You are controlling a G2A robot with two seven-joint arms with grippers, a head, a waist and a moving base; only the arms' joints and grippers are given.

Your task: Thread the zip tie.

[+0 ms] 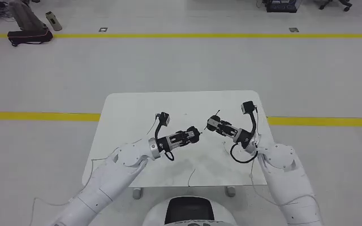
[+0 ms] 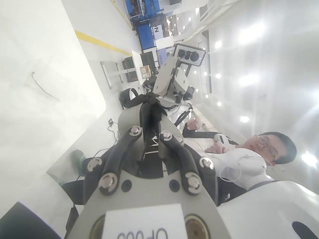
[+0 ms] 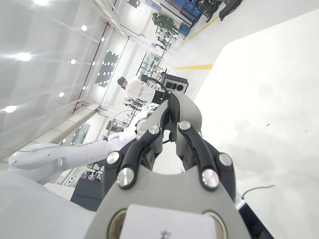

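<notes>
White table (image 1: 121, 118), middle: left gripper (image 1: 196, 134) and right gripper (image 1: 210, 123) raised tip to tip for threading, both clenched; tie (image 1: 217, 113) juts from right (left's catch too thin to tell)

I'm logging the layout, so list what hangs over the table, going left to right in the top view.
left wrist camera → left tool → right tool → right wrist camera
</notes>
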